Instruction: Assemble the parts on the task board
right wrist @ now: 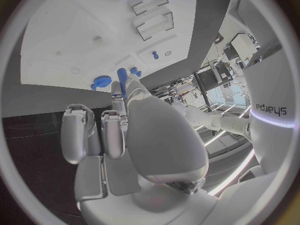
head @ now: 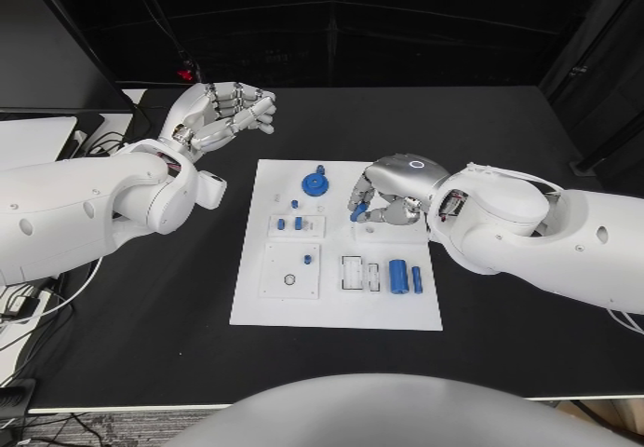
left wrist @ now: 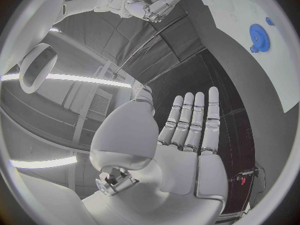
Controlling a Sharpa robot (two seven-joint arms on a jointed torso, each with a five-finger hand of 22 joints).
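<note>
Nearest the head cam, task board lies mid-counter w/ two blue cylinders near its right edge, blue gear at far end; right hand over board's right side, pinching a small blue part at its fingertips; left hand off the board, released, nothing in it; judgement: lower part upright, seat gently; target hole hidden under fingers, can't tell which.

1. We see a black bench spanning the scene — matte and dark.
2. Behind it hang dark walls with black framing.
3. Loose cables lie off the bench's near-left corner — beside a grey floor.
</note>
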